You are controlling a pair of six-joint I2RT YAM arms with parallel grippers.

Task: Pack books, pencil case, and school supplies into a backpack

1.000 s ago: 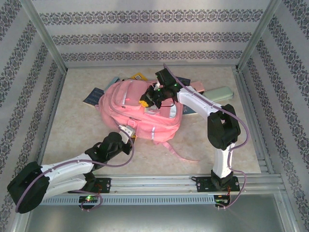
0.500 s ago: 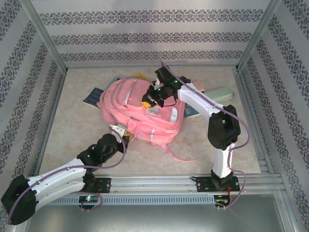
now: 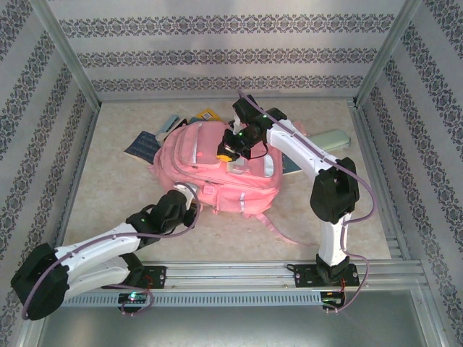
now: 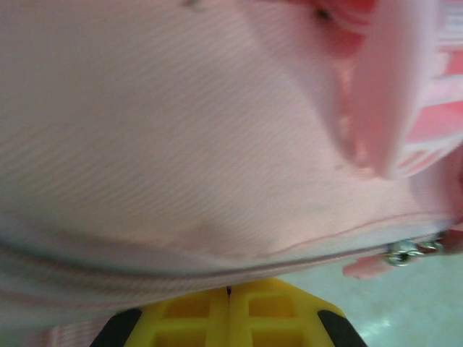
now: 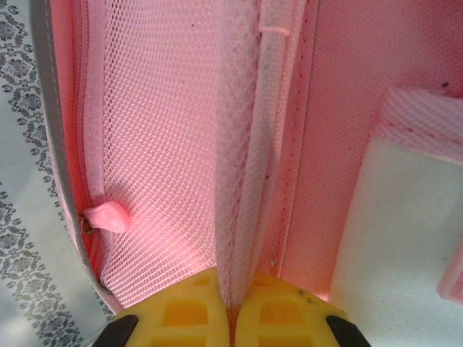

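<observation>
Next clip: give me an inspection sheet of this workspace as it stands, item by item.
Surface: pale marbled tabletop, no spills seen.
Job's things: pink backpack lying mid-table, one strap trailing toward the arms; books poking out from behind its far-left side; mint pencil case far right, apart from the backpack.
Clutter: nothing seen.
End effectors: left end effector shut, right up against the backpack's near-left edge; right end effector shut on a mesh flap of the backpack.
Cables: a purple cable loops along each arm.
Surroundings: patterned wall panels in a metal frame.
</observation>
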